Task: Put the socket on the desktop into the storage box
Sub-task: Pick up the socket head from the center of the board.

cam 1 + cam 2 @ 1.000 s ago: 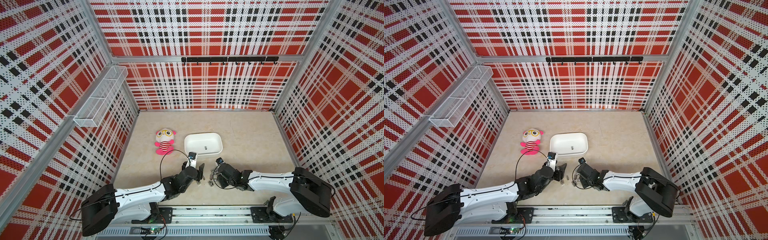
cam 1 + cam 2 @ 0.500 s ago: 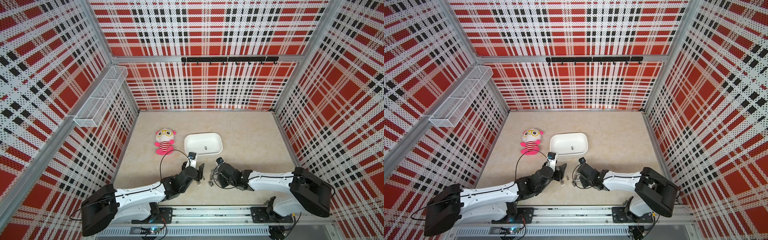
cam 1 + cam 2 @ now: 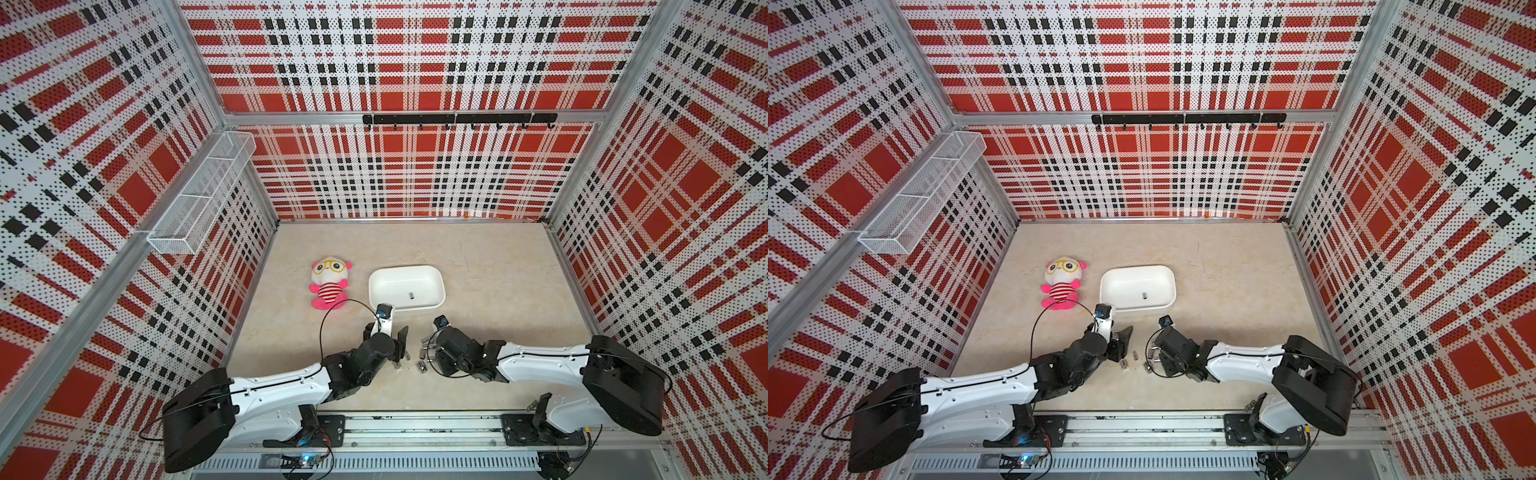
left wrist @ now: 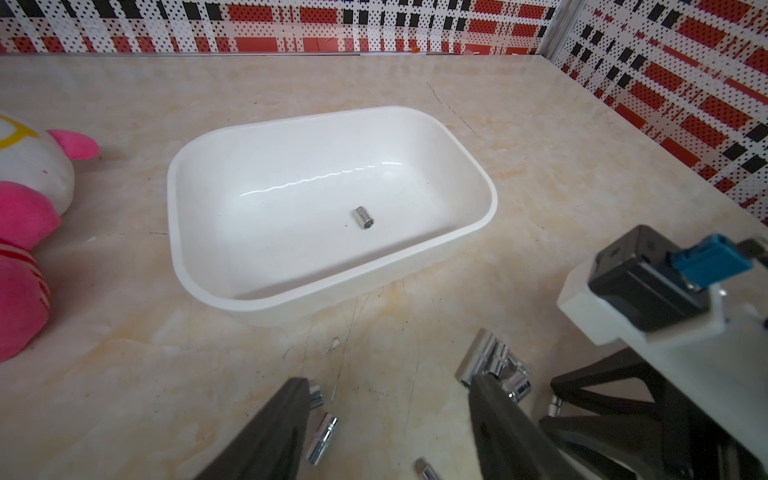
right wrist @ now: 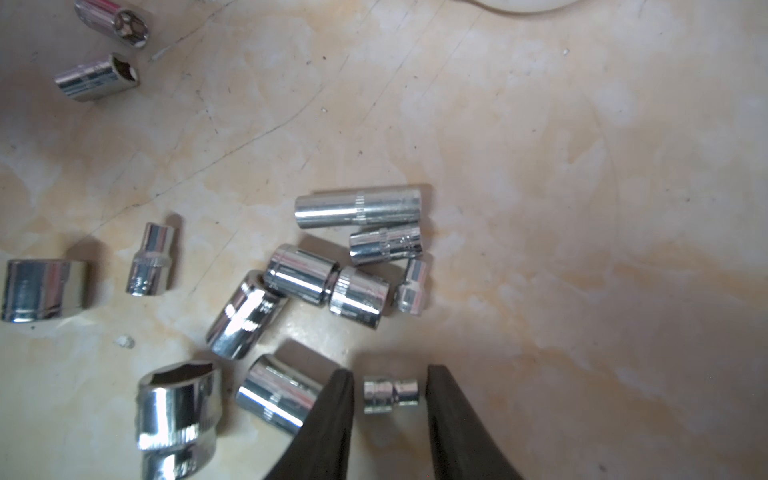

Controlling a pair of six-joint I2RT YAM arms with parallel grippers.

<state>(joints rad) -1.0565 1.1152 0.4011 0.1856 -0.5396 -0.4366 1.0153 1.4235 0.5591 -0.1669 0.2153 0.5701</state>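
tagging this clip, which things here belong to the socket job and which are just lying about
For the job: loose chrome steel sockets, shallow white plastic storage box, small socket inside it, beige marble desktop.
Lying about: pink-and-white plush doll, white wire-mesh basket, black hook rail.

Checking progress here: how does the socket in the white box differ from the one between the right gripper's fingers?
The boxed socket lies alone in the storage box; the other socket lies on the desktop among more sockets. The right gripper straddles the other socket with gaps either side; no gripper is at the boxed socket. Both are small, shiny metal.
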